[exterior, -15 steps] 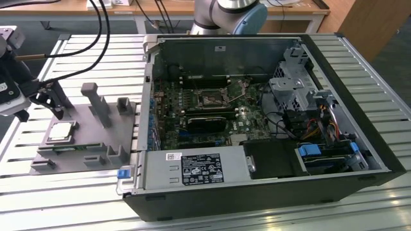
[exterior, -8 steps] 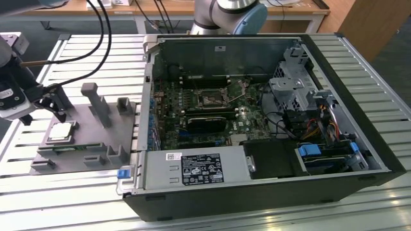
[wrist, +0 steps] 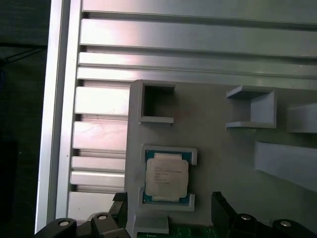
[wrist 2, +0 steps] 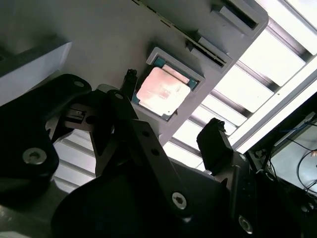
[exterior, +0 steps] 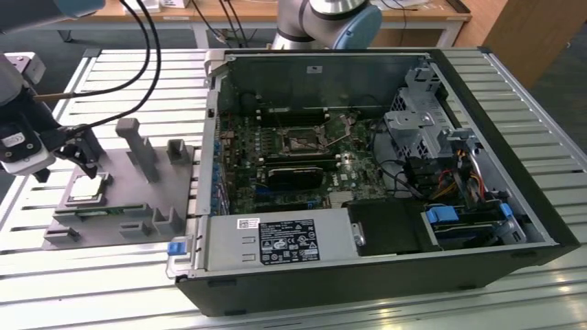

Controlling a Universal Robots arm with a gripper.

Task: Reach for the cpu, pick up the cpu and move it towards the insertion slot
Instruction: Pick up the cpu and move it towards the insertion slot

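While the reach looks nearly complete, we judge that neither the pick-up nor the carry has begun. In the exterior view the claw [exterior: 69, 168] hangs over the grey fixture [exterior: 128, 206] on the slatted counter [exterior: 110, 69], at that view's left. The cpu [exterior: 87, 188] lies just below it in a pocket of the fixture. The insertion slot [exterior: 301, 141] sits well apart, on the motherboard inside the open computer case [exterior: 385, 275], with nothing in it as far as we can tell. In the second wrist view the claw [wrist 2: 173, 109] is spread wide and empty, one dark fingertip near a corner of the cpu [wrist 2: 159, 90] and the other clear of it; we see no contact. In the first wrist view the cpu [wrist: 167, 174] lies flat in its framed pocket, metal top facing up, with its edges square to the fixture's edges and to the counter's slats. It is close to square, so we can name no real long axis. The claw [wrist: 168, 201] shows both fingertips apart, near the chip's edge and not around it.
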